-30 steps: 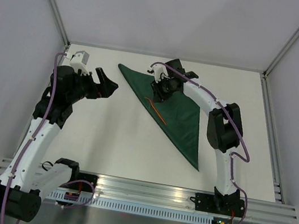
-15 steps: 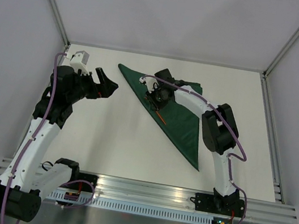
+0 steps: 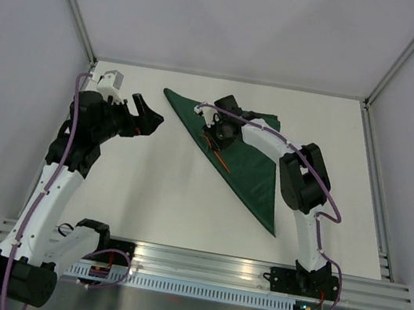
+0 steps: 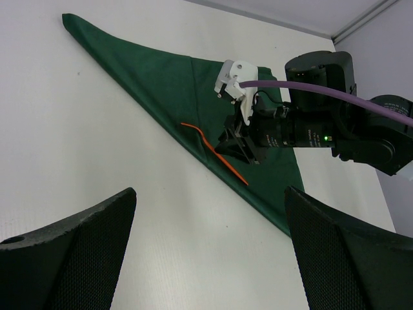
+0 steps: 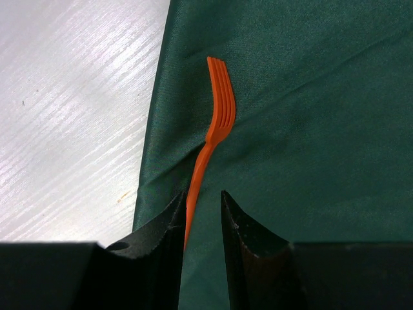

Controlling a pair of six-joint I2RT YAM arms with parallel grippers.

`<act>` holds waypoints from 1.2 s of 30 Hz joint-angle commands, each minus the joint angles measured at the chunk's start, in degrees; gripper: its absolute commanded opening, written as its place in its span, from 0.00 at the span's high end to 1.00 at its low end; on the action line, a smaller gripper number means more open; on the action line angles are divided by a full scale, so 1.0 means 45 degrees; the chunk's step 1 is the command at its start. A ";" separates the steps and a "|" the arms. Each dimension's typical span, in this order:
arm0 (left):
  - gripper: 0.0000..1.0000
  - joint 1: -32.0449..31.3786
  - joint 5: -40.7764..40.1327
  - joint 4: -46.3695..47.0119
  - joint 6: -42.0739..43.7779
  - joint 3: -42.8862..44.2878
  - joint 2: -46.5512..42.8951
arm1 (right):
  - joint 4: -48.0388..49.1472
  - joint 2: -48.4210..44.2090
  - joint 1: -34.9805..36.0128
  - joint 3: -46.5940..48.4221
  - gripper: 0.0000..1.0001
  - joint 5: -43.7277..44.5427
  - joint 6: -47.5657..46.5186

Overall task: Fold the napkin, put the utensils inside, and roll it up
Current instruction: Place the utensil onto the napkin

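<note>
Orange fork (image 5: 218, 119) lies by the edge of the green napkin (image 5: 310, 129); right gripper (image 5: 202, 194), slightly open astride its handle and gripping nothing, should pinch plastic only, not cloth.

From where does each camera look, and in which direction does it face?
Top external: above and behind, looking down on the table; both arms show.
Left wrist: on the left arm, facing the napkin and right arm; left fingers at bottom.
Right wrist: low over the napkin; right fingers straddle the fork.
All three share napkin and fork.
</note>
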 commanded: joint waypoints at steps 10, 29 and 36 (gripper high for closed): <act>0.01 0.0053 0.0129 0.0327 -0.0295 -0.0102 -0.0067 | -0.0035 -0.0001 0.0152 0.0076 0.63 0.0368 0.0286; 0.01 0.0053 0.0090 0.0307 -0.0255 -0.0141 -0.0106 | -0.0074 0.0546 0.0171 0.0252 0.67 0.0446 0.0325; 0.01 0.0053 0.0051 0.0307 -0.0236 -0.0141 -0.0106 | -0.0132 0.0625 0.0172 0.0310 0.69 0.0466 0.0306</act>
